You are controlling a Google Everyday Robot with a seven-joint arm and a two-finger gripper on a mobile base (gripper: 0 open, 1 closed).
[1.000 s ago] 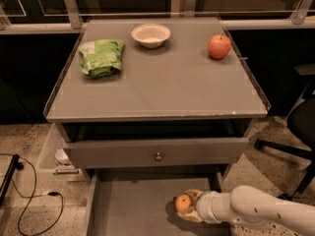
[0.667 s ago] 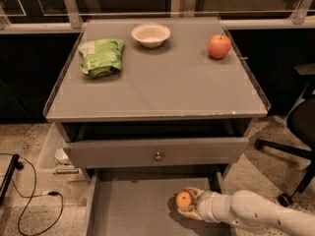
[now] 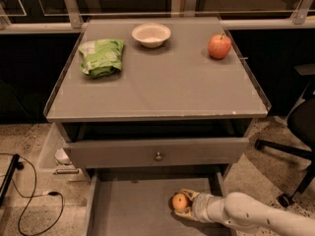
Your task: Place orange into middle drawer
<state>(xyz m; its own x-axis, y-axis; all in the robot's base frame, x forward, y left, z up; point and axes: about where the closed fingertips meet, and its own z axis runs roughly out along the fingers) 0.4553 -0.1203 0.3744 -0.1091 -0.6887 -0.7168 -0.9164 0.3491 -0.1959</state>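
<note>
One high front camera looks down on the table [image 3: 157,90]; tool [image 3: 184,202] low right

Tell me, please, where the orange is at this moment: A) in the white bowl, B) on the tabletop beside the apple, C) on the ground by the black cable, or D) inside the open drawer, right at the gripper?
D: the orange shows low in the open middle drawer, right at the tip of the gripper, which reaches in from the right.

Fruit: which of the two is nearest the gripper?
The orange, in the open middle drawer right at the gripper; the apple sits far off on the tabletop.
</note>
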